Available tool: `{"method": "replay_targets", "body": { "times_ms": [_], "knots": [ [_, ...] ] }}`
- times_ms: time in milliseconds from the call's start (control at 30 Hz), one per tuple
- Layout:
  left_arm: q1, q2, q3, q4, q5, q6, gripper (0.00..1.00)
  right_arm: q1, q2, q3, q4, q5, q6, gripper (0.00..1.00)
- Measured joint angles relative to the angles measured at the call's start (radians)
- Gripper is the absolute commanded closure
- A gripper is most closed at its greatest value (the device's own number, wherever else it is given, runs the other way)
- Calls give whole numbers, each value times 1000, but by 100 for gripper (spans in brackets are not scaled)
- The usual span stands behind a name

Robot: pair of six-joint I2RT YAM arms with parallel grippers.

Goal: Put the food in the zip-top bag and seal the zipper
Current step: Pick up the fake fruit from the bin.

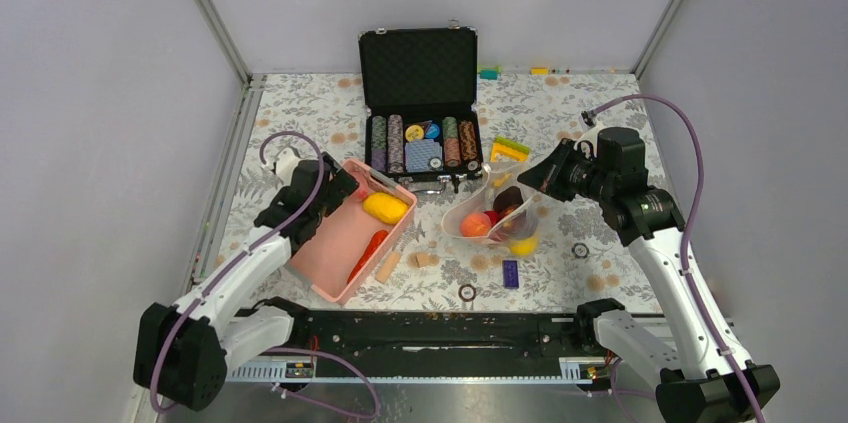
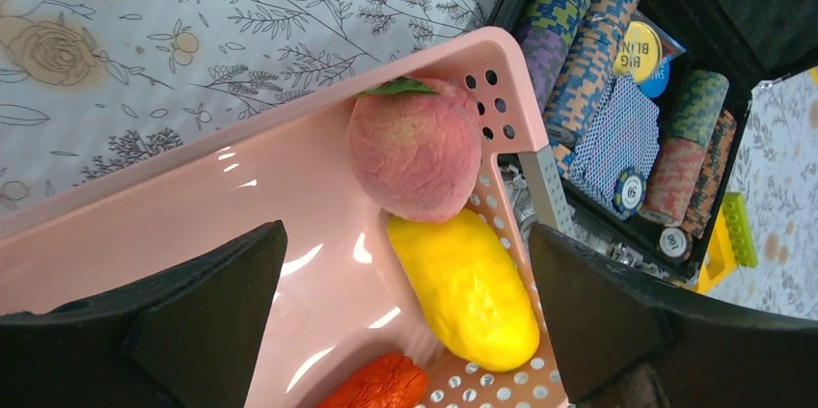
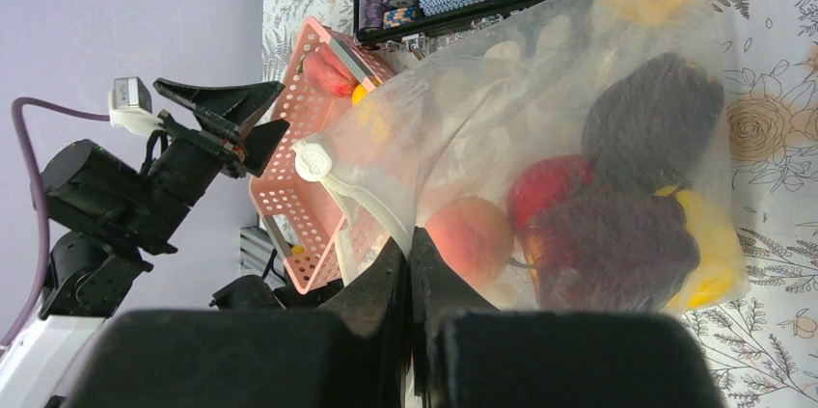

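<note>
Orange food [image 2: 378, 384] runs off the bottom edge; dark lumps [image 3: 652, 119] in the zip-top bag [image 3: 540, 51] — unidentifiable.

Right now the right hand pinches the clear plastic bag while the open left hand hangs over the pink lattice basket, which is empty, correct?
No, the pink lattice basket is not empty: the left wrist view shows a peach toy fruit, a yellow toy fruit and an orange-red toy food inside. The rest is right.

Top view looks down from behind; 2 wrist views close, sharing pink basket [image 2: 193, 205].
</note>
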Motion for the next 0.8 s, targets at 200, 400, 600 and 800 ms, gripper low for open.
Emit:
{"method": "replay_targets", "body": {
  "times_ms": [200, 400, 600, 800],
  "knots": [
    [18, 82, -12, 99, 2, -58, 3, 0, 0, 0, 0, 3, 0, 100],
    [34, 152, -29, 158, 3, -83, 5, 0, 0, 0, 0, 4, 0, 100],
    [52, 246, -29, 203, 6, -98, 11, 0, 0, 0, 0, 5, -3, 100],
    [56, 328, -26, 244, 27, -111, 25, 0, 0, 0, 0, 5, -8, 100]
  ]
}}
